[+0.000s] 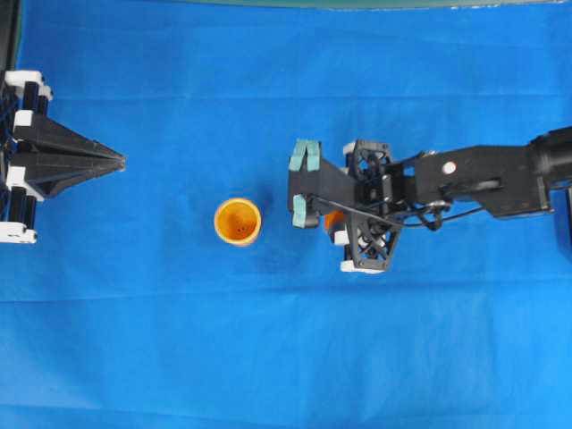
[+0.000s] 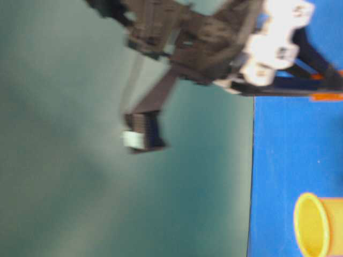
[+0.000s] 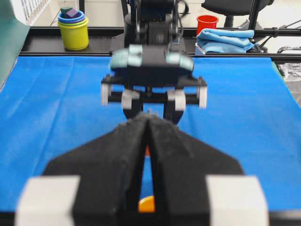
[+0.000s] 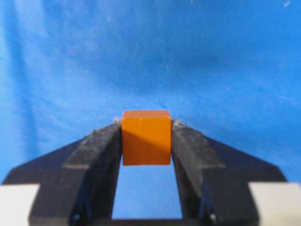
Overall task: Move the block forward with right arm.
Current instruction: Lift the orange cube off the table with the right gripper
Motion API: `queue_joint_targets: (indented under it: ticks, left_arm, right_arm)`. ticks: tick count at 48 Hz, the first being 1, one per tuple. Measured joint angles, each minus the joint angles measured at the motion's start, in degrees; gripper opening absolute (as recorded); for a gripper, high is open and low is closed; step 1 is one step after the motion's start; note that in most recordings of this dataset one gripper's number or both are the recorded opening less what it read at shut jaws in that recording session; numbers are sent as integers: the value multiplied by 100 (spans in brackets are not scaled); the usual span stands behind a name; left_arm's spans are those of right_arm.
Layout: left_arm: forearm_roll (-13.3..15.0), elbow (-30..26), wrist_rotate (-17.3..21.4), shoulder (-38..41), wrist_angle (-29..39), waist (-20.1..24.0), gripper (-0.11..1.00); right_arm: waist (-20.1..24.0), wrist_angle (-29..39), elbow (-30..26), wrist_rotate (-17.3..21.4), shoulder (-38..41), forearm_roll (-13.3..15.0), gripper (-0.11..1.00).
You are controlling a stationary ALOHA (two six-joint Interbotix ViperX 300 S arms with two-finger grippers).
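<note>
The right arm's black gripper point(image 4: 146, 141) pinches the small orange cube block point(image 4: 146, 137) between its jaws; the left gripper's point(image 1: 116, 162) jaws are pressed together.

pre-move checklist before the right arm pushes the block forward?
1. Grip: right claw shut on the block, both fingers against its sides. ok.
2. Block centred between the fingertips, not skewed: ok.
3. Block lifted off the blue cloth: cannot tell.
4. The cup stands apart from the right claw, to its left in the overhead view, where the fingertips point: not ok if the move runs straight that way.
5. Left claw shut, parked at the far left edge of the overhead view: ok.
</note>
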State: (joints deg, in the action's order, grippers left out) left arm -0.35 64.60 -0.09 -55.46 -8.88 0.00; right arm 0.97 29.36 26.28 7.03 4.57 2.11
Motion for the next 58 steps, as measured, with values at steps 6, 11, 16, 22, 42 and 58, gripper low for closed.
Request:
queue_joint_targets:
  ticks: [6, 11, 16, 22, 42, 58]
  left_arm:
    - [0, 0, 0, -9, 35, 9, 1]
    - [0, 0, 0, 0, 35, 9, 1]
    - [-9, 0, 0, 0, 44, 9, 1]
    - [-9, 0, 0, -9, 44, 9, 1]
    - [-9, 0, 0, -9, 35, 9, 1]
    - [-9, 0, 0, 0, 44, 9, 1]
  right_arm:
    - [0, 378, -79, 9, -360, 9, 40]
    - [9, 686, -158, 18, -650, 9, 40]
    - [9, 993, -246, 26, -923, 0, 40]
    - [9, 1318, -387, 35, -1178, 9, 40]
    - [308, 2417, -984, 44, -1564, 0, 40]
    - [765, 2637, -1195, 422, -1556, -97, 40]
